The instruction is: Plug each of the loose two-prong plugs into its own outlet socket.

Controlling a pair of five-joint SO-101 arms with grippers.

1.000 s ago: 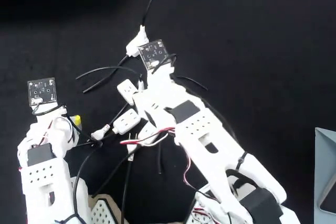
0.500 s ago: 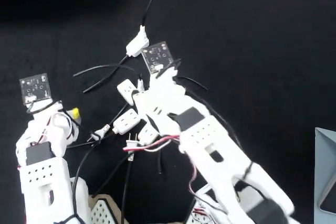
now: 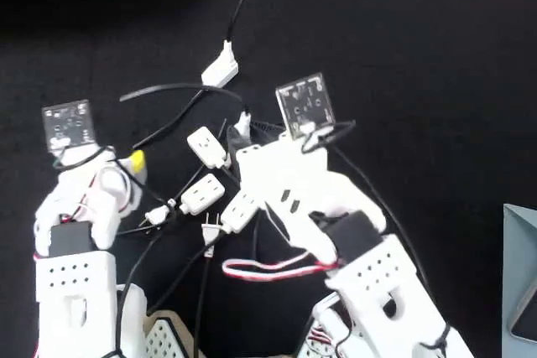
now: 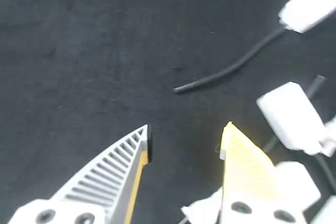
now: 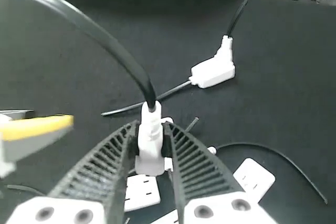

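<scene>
Since a second ago the right arm has lifted upward, and the looped black cord (image 5: 100, 30) has moved with it. Its right end effector (image 5: 151, 125) is clamped on a white plug (image 5: 149, 150), held upright between the ribbed fingers (image 5: 105, 166), with the cord leaving the plug's upper end. Directly beneath the held plug lies one outlet socket (image 5: 140, 191); a second outlet socket (image 5: 254, 178) lies just off to the side. Well ahead of the fingertips rests a white angled plug (image 5: 212, 72) on its own cord. The left end effector (image 4: 187, 127) hovers over bare surface with its fingers (image 4: 126, 161) spread apart and nothing between them. A loose two-prong plug (image 3: 211, 226) lies between the two arms, close behind the right end effector
</scene>
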